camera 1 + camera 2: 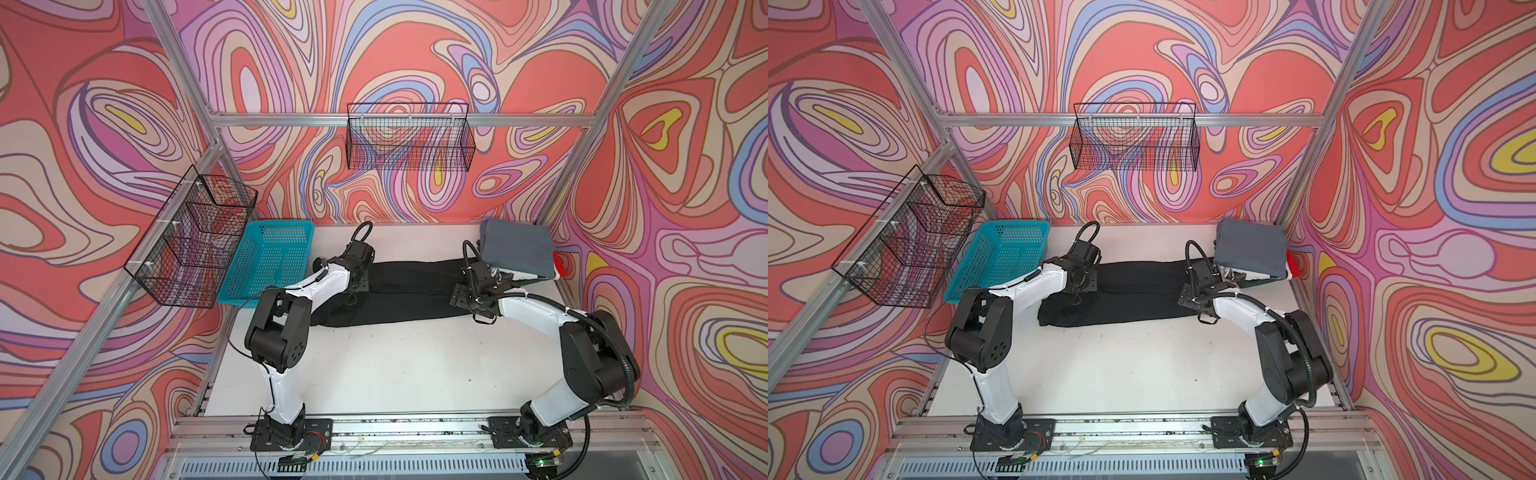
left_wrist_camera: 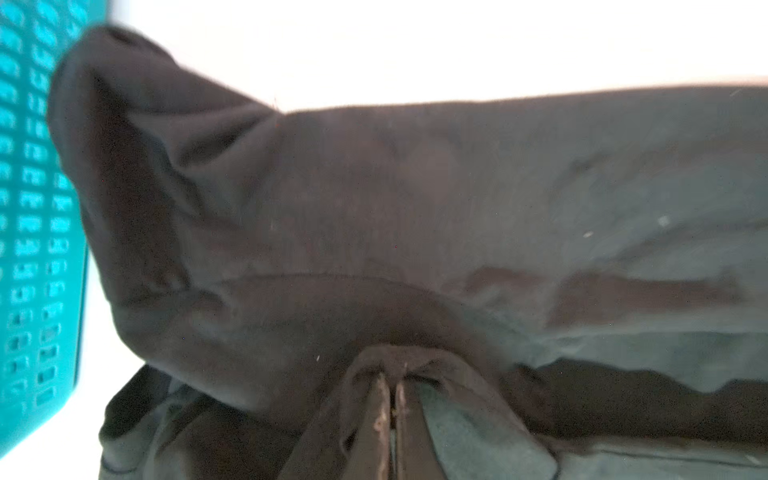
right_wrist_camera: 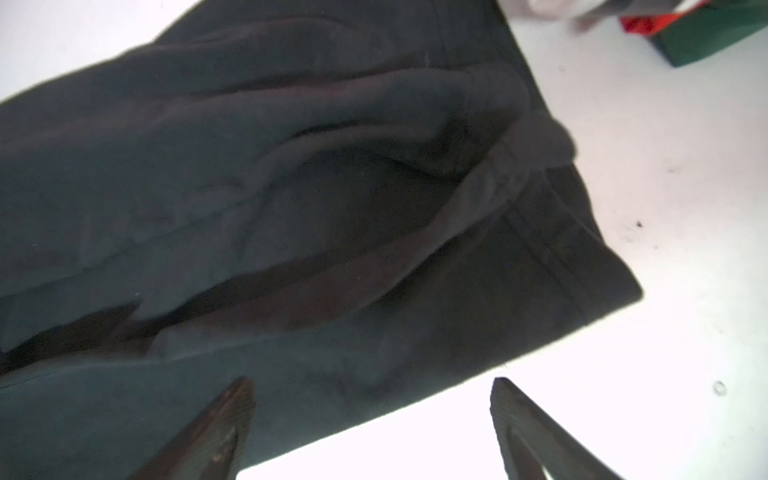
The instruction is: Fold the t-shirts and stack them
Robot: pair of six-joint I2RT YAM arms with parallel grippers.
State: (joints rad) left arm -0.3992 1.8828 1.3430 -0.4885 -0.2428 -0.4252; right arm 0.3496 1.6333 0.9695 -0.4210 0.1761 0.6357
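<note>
1. I read the black t-shirt as a long folded band on the white table. It runs from 9 to 3 o'clock in both top views.
2. I see the left gripper with its jaws pinched together on a fold of the black cloth at the band's 9 o'clock end, near the turquoise basket.
3. I see the right gripper spread wide over the 3 o'clock end, gripping nothing. One finger is above cloth and one above bare table.
4. The folded stack sits at 2 o'clock on the table: the slate-grey t-shirt on top, with the dark green t-shirt and the red t-shirt showing at the edges beneath.
</note>
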